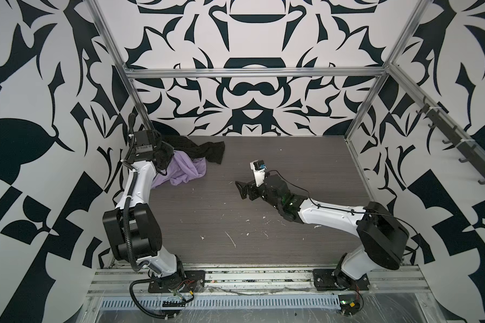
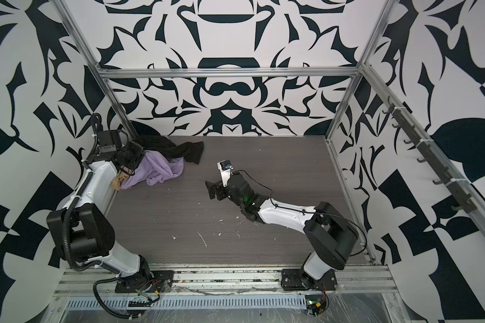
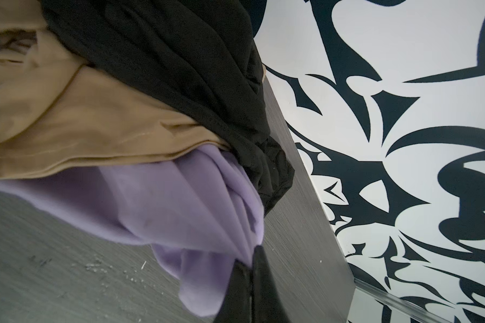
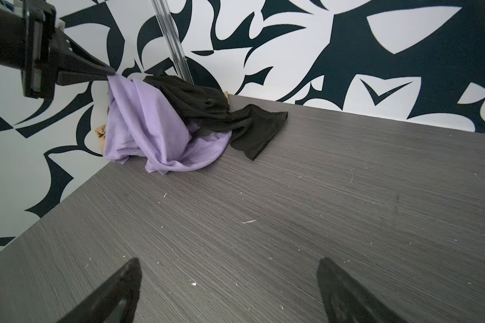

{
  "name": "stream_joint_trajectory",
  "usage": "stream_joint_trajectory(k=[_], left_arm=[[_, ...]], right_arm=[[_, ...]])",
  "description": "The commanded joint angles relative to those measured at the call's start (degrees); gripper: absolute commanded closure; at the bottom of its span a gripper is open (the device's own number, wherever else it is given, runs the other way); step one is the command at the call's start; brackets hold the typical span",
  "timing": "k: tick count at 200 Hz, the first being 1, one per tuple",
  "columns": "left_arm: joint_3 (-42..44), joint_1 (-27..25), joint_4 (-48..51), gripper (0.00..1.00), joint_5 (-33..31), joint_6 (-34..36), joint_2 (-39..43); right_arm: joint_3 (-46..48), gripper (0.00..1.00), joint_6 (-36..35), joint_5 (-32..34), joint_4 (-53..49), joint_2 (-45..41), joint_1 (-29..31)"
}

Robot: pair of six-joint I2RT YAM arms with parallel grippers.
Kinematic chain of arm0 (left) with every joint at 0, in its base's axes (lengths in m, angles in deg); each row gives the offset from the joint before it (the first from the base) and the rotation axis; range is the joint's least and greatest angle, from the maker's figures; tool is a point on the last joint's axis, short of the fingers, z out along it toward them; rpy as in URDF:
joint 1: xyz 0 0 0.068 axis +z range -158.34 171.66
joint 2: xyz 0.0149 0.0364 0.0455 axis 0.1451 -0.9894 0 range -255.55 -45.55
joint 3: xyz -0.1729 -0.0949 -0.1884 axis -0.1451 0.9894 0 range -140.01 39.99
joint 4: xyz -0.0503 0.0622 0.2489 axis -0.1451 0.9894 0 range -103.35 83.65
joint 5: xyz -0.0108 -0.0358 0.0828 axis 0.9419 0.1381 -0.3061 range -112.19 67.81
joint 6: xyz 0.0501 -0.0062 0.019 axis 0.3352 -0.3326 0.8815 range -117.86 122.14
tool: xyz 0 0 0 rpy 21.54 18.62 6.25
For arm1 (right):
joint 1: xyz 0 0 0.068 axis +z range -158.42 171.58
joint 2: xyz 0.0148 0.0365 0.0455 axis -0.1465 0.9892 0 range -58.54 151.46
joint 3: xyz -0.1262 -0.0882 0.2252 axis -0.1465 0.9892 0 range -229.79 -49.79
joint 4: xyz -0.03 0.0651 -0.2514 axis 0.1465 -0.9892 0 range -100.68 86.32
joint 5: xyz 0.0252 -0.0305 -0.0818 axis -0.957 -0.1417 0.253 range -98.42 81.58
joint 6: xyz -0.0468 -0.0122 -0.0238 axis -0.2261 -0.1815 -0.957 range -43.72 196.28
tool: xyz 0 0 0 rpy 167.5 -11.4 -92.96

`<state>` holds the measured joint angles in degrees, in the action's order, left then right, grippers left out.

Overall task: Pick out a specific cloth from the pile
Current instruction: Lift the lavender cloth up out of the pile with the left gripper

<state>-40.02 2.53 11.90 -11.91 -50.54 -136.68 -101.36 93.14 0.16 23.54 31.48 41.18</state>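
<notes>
Left pincer (image 4: 112, 74) clamped on upper fold of lilac cloth (image 4: 140, 123), far-left bench (image 4: 291, 209) corner. Right pincer (image 4: 228, 265) spread apart, empty, mid-bench. Risk: black cloth (image 4: 207, 103) drapes over lilac; lifting may drag it along, or thin fabric slips free.

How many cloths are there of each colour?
purple cloth: 1
black cloth: 1
tan cloth: 1
Total: 3 cloths
</notes>
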Motion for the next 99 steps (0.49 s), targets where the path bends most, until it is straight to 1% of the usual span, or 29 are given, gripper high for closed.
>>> stream_joint_trajectory(k=[1,41,78,96,99], left_arm=[[-4.27,-0.21,2.16,1.0,1.41,-2.45,3.62],[-6.13,-0.22,4.73,1.0,0.3,-6.28,5.0],[-10.67,-0.5,14.34,1.0,-5.74,-13.39,4.56],[-12.2,-1.17,16.93,1.0,-7.12,-17.09,4.39],[-12.48,-1.2,17.45,1.0,-7.32,-17.76,4.34]], right_arm=[[-1.23,0.0,0.67,0.73,0.61,-1.61,0.6],[-2.1,0.01,-0.07,1.09,-0.53,-2.28,1.45],[-3.83,0.0,-0.58,1.92,-3.75,-3.26,1.95],[-5.03,0.01,-0.16,1.97,-5.63,-3.53,2.28],[-5.25,0.01,-0.09,3.68,-6.0,-3.47,2.29]])
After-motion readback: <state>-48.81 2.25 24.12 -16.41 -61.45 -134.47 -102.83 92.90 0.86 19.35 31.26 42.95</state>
